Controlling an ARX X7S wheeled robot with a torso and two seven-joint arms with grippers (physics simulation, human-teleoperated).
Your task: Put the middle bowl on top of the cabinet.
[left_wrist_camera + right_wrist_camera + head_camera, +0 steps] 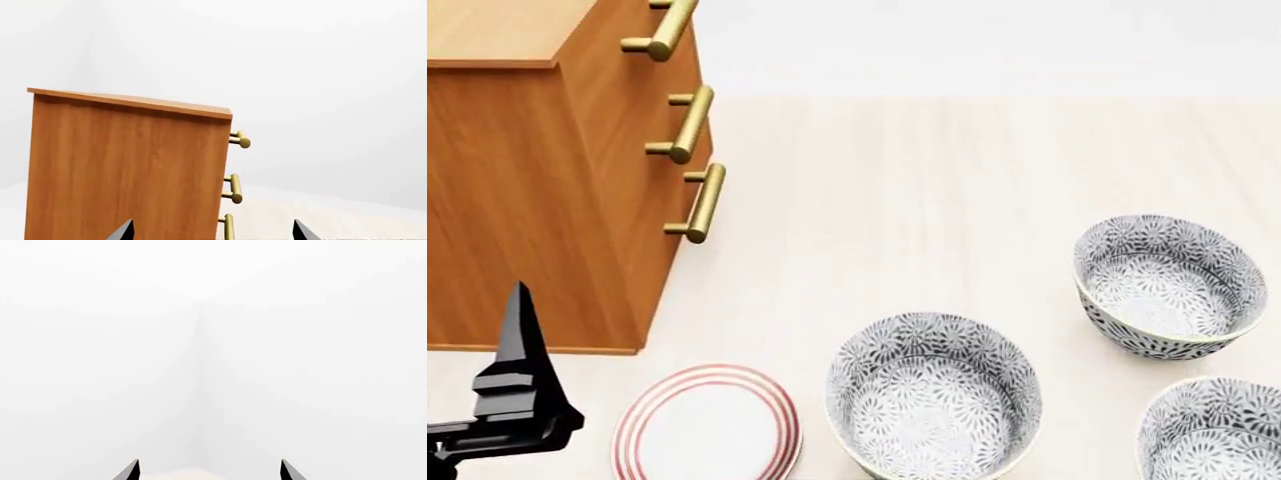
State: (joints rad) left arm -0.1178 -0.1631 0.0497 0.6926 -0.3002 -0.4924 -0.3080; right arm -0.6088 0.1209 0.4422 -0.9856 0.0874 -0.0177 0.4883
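Note:
Three identical dark floral bowls stand on the pale table in the head view: one near the middle front (934,395), one further back at the right (1168,285), one cut off at the front right corner (1217,432). Going left to right, the middle bowl is the back one. The orange-brown cabinet (547,200) stands at the left, with brass handles on its front. In the left wrist view the cabinet (127,170) fills the left half. My left gripper (213,232) is open and empty, low beside the cabinet's near corner. My right gripper (210,471) is open, facing bare white walls.
A flat white plate with red rings (707,425) lies in front of the cabinet, between my left gripper (518,345) and the nearest bowl. The cabinet's brass handles (687,125) stick out towards the table's middle. The right arm is out of the head view.

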